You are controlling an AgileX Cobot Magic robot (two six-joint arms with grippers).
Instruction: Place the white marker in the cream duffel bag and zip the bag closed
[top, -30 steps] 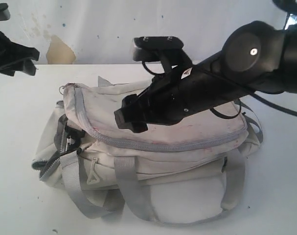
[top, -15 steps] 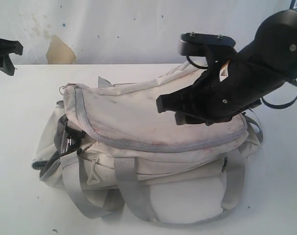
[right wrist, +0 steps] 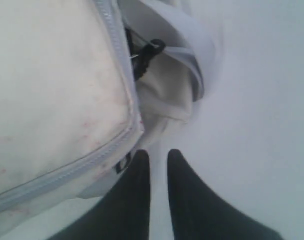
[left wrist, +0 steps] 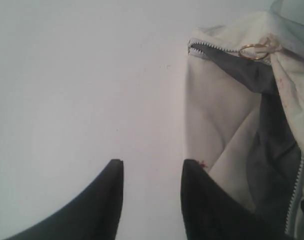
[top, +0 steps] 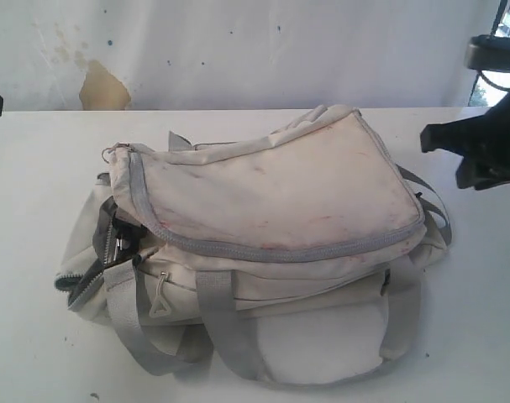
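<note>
Marker not visible in any view. Probably inside the bag (top: 271, 193), but I can't confirm it.

Bag lies on its side mid-counter (top: 44, 353). The top zip (top: 263, 250) looks run shut along the flap. The end pocket (left wrist: 272, 150) gapes: zip teeth parted, dark lining showing, nothing seen inside. Gold ring pull (left wrist: 253, 51) sits at the top of that opening.

Left fingers (left wrist: 109, 195) are apart and empty, over bare counter just beside the bag's end. Right fingers (right wrist: 136, 175) are nearly together with a slim gap and nothing between them, just off the bag's other corner near a strap (right wrist: 192, 55) and a black pull (right wrist: 146, 52).

Risks from here:
- If the marker went into that end pocket, "zipped" is not met. Any tug or tilt of the bag could let it slide out of the gap.
- Closing the end zip needs the ring pinched. It's small and lies flat on soft fabric, so the fingers may grab cloth instead and bunch the bag.
- Pulling one-handed would likely drag the whole bag across the counter; the other arm should pin it.
- Loose straps near the right fingers could snag on a sweep.
- Calling it done without seeing the marker means an unverified finish.
</note>
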